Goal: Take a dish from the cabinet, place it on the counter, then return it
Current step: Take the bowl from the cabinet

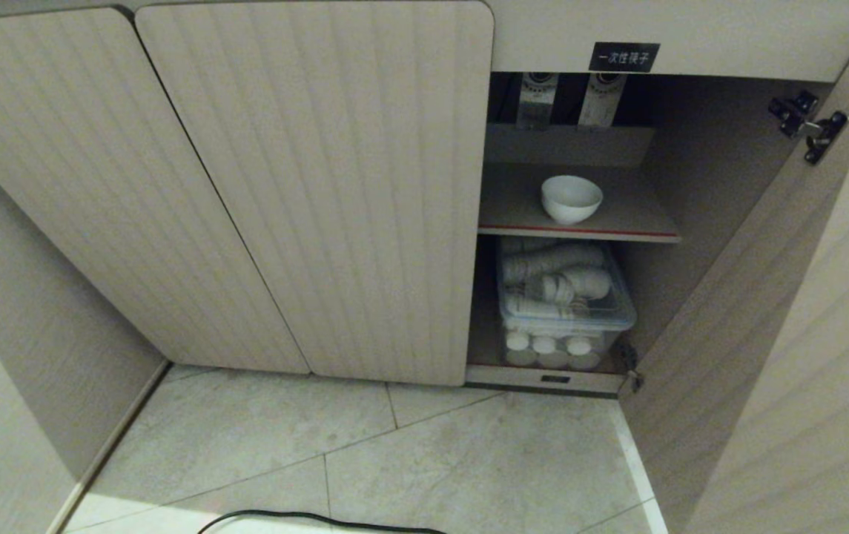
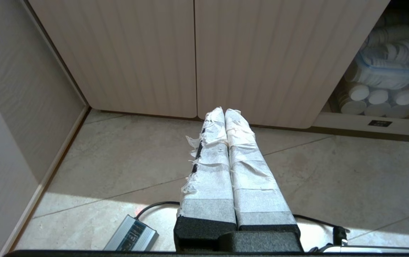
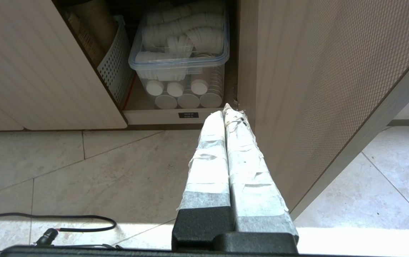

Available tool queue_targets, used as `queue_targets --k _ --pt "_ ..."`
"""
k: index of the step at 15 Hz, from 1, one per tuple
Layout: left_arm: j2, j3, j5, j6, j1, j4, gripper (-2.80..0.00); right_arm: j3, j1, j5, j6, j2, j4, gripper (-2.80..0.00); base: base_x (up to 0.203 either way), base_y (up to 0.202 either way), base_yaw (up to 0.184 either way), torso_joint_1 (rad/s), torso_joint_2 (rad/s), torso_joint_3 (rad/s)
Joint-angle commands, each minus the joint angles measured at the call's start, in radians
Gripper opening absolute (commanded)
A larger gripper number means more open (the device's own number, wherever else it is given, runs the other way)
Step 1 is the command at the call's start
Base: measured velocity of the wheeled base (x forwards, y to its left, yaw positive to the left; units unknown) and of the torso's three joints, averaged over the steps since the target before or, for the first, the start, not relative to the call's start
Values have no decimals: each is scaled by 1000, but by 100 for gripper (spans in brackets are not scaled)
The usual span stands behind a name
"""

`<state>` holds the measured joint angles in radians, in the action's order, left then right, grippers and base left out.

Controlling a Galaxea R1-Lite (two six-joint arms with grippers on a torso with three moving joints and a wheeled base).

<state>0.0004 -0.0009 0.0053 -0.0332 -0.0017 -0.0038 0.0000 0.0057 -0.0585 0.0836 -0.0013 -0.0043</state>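
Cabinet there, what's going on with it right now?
Nothing is being handled. The cabinet's right door stands open, and the bowl sits alone on the upper shelf, above a clear bin of white cups. Both grippers, left and right, are shut and empty, low over the floor in front.

Glossy ceramic dish [image 1: 571,198], matt ribbed wood-grain cabinet [image 1: 305,185] doors, clear plastic bin [image 1: 565,315], smooth stone-look floor tiles [image 1: 394,460].

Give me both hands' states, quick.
Left hand: closed, holding nothing, low over the floor.
Right hand: closed, holding nothing, by the open cabinet door.
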Motion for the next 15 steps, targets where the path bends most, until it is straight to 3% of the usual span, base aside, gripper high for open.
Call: queue_targets --k 1,15 --pt "0 0 1 -1 0 -1 -280 0 0 0 1 1 0 -280 0 0 0 0 0 0" --pt "0 -1 1 -1 0 -1 -280 0 -4 0 1 1 -2 -280 0 0 0 0 0 0"
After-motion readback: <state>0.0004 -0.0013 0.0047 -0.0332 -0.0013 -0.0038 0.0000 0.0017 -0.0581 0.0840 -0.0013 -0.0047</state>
